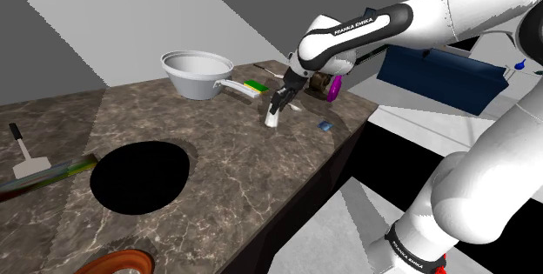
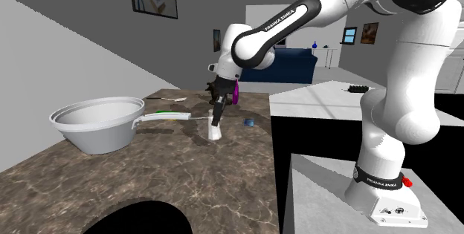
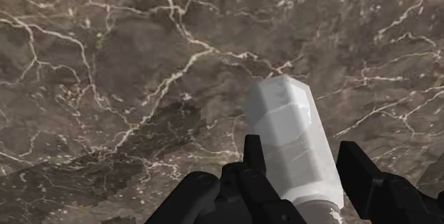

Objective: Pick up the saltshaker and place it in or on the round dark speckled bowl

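Gripper (image 3: 302, 146) hanging low over the brown marbled counter (image 3: 107, 80), fingers standing part-open and straddling the white faceted saltshaker (image 3: 286, 126). One finger (image 3: 253, 160) is lying against the shaker's side; the other is sitting just apart from it, so nothing is being clasped. Shaker is upright between the fingertips; whether its base is touching the counter, cannot tell. Grey saucepan (image 1: 197, 79) is sitting well apart from the gripper, toward the shoulder view's left.
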`<state>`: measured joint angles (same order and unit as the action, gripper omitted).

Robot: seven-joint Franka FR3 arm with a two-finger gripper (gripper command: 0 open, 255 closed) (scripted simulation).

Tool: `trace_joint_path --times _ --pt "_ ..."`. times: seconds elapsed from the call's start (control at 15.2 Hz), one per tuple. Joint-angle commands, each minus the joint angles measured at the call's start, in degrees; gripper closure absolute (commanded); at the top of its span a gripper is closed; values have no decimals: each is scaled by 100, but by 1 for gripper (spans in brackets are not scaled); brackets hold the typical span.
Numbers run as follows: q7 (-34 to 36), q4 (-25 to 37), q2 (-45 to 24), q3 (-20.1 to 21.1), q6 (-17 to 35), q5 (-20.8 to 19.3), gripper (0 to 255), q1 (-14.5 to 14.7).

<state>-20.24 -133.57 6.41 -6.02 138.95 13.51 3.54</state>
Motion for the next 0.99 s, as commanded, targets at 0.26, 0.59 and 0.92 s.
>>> trace_joint_path --times 0.26,0.59,0.92 --pt "147 251 215 6 -456 -136 255 -27" --pt "253 488 368 13 -837 -225 255 -46" --pt "346 755 488 19 -1218 -296 255 -61"
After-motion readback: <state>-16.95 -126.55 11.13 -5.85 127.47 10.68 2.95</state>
